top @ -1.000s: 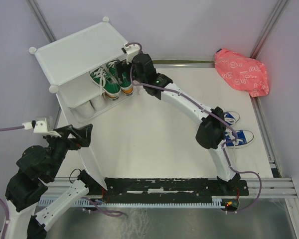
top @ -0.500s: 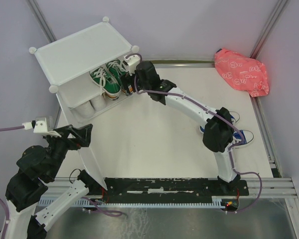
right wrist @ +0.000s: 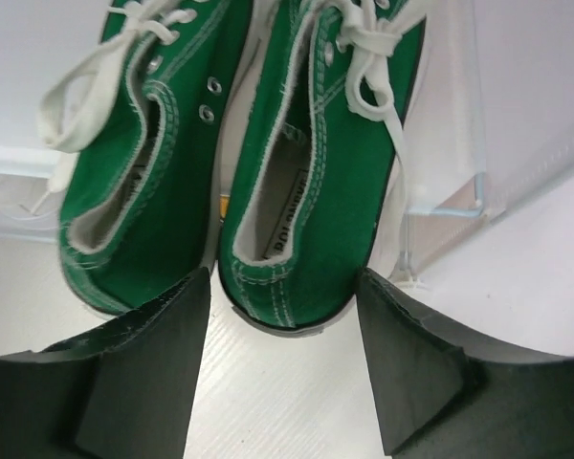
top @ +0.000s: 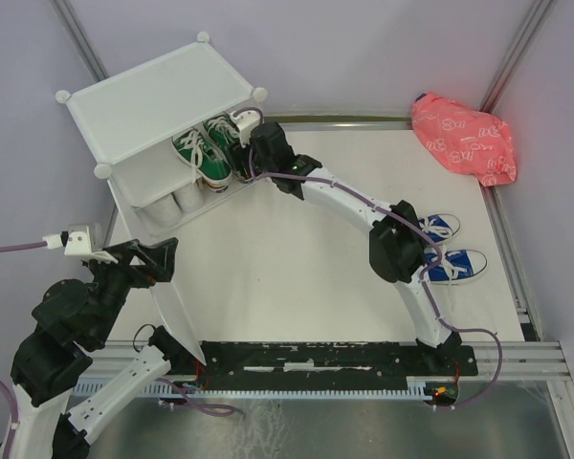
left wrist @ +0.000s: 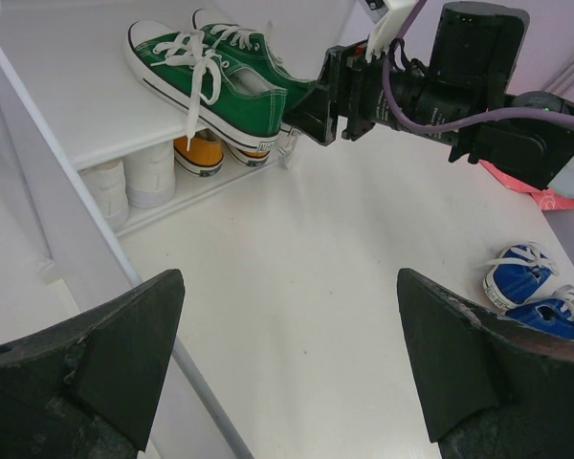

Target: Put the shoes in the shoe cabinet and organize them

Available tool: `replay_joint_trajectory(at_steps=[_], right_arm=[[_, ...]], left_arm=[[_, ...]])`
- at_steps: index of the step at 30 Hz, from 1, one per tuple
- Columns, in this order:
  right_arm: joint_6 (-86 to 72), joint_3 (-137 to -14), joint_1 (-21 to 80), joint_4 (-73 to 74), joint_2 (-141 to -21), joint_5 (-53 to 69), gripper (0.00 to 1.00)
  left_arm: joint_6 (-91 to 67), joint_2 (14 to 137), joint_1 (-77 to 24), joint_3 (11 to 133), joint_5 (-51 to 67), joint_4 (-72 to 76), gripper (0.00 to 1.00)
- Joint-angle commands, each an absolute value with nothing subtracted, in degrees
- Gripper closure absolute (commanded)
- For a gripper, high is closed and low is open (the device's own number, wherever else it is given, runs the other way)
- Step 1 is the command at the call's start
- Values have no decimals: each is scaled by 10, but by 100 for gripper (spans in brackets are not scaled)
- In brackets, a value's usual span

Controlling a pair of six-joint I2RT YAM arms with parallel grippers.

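Note:
The white shoe cabinet (top: pixel 148 96) stands at the far left. A green pair (top: pixel 203 153) sits on its inner shelf (left wrist: pixel 77 105), with an orange pair (left wrist: pixel 203 153) and a white pair (top: pixel 177 203) below. My right gripper (top: pixel 241 161) is open at the shelf's front. In the right wrist view the right gripper (right wrist: pixel 282 354) straddles the heel of the right-hand green shoe (right wrist: pixel 316 191) without gripping it. The blue pair (top: pixel 445 247) lies on the table at the right. My left gripper (left wrist: pixel 287 363) is open and empty over the table.
A pink patterned bag (top: pixel 464 139) lies at the far right corner. A white panel (top: pixel 177 311) stands out from the cabinet toward the near edge, beside my left gripper (top: pixel 148 260). Metal frame posts rise at the back corners.
My right gripper has come down along the cabinet's front and closed in on the green shoes; its elbow swung out to the right and back. The left arm has not moved.

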State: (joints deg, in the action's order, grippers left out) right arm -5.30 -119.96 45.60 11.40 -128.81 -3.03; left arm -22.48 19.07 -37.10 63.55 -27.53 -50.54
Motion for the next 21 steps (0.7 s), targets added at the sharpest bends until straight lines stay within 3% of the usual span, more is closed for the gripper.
replay_joint_trajectory(at_steps=[1,5,8,21], right_arm=[[-61,-1221,457,99,-1294,-66,36],[-60,-1219,455,82,-1295,-77,77],[-55,-1227,455,61,-1299,-87,97],[32,-1377,451,51,-1358,-131,98]], left_arm=[[-230,198,-370,621,-291,-578,1],[-228,200,-370,618,-289,-573,1],[-229,198,-370,616,-288,-572,1],[-228,199,-370,618,-294,-574,1]])
